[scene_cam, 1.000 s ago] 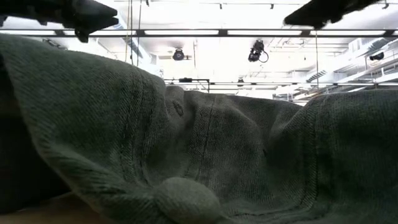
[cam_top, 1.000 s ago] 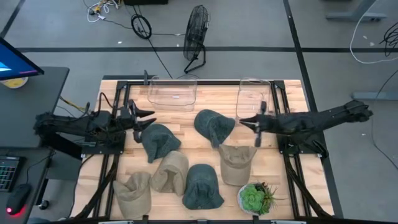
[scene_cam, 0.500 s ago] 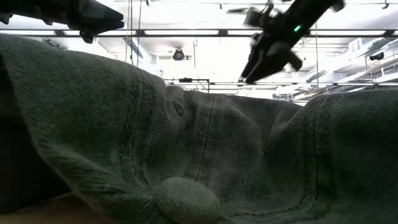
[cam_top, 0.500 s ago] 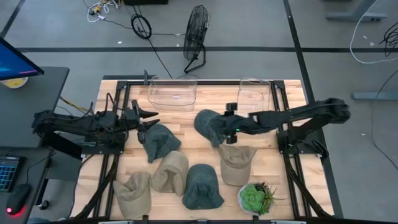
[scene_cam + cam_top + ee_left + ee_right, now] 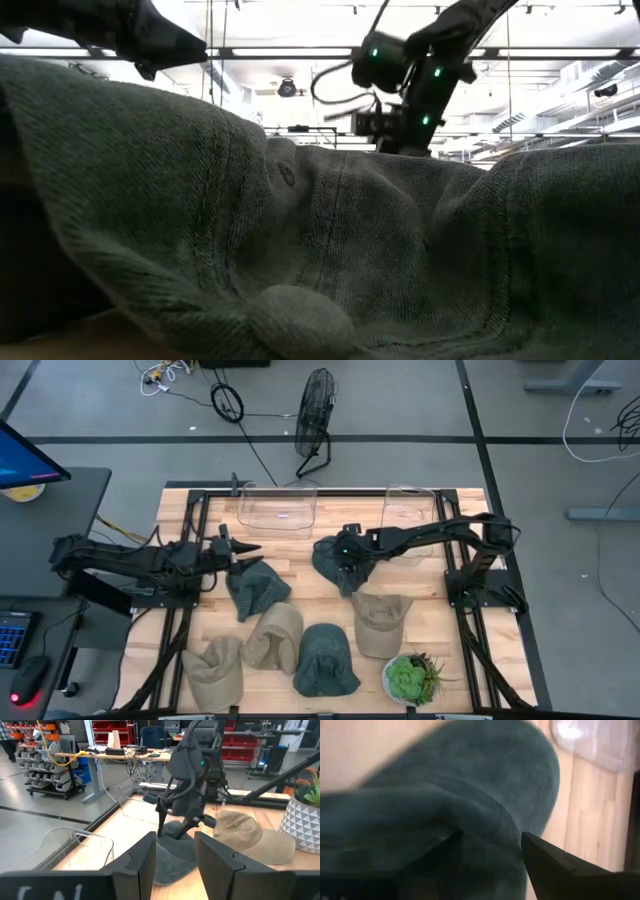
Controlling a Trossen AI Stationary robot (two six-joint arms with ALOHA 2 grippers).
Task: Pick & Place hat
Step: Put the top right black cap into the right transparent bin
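Observation:
Several hats lie on the wooden table, some dark green, some tan. My right gripper [image 5: 347,559] hangs open over the dark green hat [image 5: 330,555] at the middle far side, pointing down. In the right wrist view its fingers [image 5: 545,857] stand on either side of a raised ridge of that hat [image 5: 485,785]. My left gripper [image 5: 240,549] hovers open at the left, well above the far edge of another dark green hat [image 5: 257,586], which lies flat on the wood. My right gripper comes at the dark green hat from above, fingers pointing down, with a ridge of its cloth [image 5: 490,827] between the open fingers. The hat lies on the table. I cannot tell whether the fingers touch the cloth.
Two clear bins [image 5: 278,510] [image 5: 408,512] stand at the far edge. Tan hats [image 5: 275,637] [image 5: 214,670] [image 5: 381,622] and a dark green one [image 5: 326,660] lie nearer, beside a potted plant [image 5: 410,678]. That near hat [image 5: 300,250] fills the low view.
My right gripper has swung from the table's right side toward the left, tipped to point down, and come down onto the middle dark green hat. The hats lie as before.

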